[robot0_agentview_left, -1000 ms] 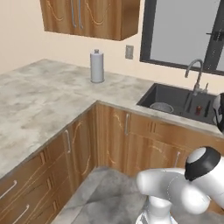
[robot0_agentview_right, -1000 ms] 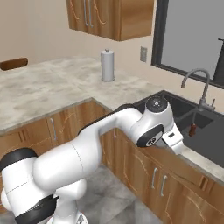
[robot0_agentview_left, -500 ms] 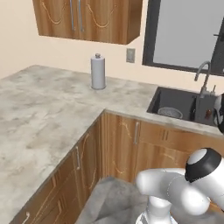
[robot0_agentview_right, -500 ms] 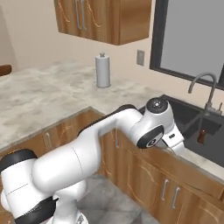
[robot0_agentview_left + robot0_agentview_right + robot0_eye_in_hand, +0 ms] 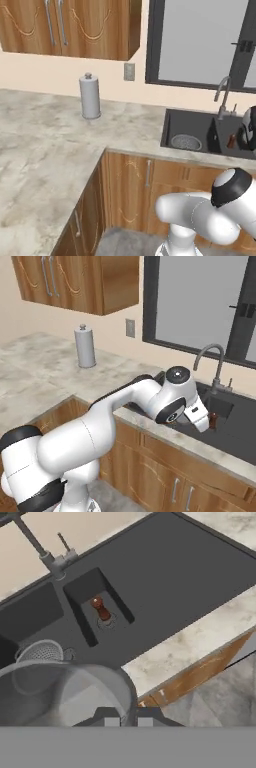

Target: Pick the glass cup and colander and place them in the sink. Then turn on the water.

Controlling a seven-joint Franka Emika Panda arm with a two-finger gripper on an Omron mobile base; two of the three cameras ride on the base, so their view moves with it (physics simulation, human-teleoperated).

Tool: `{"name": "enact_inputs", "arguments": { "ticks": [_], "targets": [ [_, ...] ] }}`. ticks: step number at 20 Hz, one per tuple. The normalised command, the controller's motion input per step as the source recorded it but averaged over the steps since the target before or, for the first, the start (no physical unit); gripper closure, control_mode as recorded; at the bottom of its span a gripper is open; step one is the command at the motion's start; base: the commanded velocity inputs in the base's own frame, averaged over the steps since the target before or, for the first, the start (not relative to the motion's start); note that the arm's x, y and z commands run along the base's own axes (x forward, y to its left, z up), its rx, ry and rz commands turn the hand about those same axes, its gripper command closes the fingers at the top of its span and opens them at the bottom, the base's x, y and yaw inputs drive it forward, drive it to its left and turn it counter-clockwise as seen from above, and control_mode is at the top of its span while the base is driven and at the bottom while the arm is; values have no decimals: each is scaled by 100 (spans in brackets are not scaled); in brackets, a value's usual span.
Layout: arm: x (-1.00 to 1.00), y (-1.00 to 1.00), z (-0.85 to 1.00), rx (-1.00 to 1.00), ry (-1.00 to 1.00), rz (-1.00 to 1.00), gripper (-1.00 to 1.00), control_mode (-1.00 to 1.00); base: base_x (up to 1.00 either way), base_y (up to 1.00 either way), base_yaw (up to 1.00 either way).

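Base pair flanking, both toward sink (image 5: pixel 200 131)

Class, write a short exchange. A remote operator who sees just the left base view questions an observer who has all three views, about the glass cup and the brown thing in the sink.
Operator: I see the colander in the sink, in its left basin. Where is the glass cup?
Observer: In the hand view the glass cup sits right at the gripper, which looks shut on the cup's wall.
Operator: And the brown thing near the faucet?
Observer: The hand view shows the small brown knobbed object standing upright by the drain of the small middle compartment, apart from the colander.
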Motion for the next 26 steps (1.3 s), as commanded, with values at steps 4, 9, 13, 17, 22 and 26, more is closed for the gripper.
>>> {"name": "enact_inputs", "arguments": {
  "ticks": [4, 9, 13, 17, 22, 26],
  "targets": [
    [0, 0, 0, 0, 0, 0, 100, 100, 60, -13, -25],
    [0, 0, 0, 0, 0, 0, 100, 100, 47, -26, -10],
    [0, 0, 0, 0, 0, 0, 100, 100, 47, -14, -1],
    [0, 0, 0, 0, 0, 0, 100, 100, 43, -25, 0],
    [0, 0, 0, 0, 0, 0, 100, 100, 23, -58, -2],
    [0, 0, 0, 0, 0, 0, 100, 100, -2, -62, -10]
  ]
}}
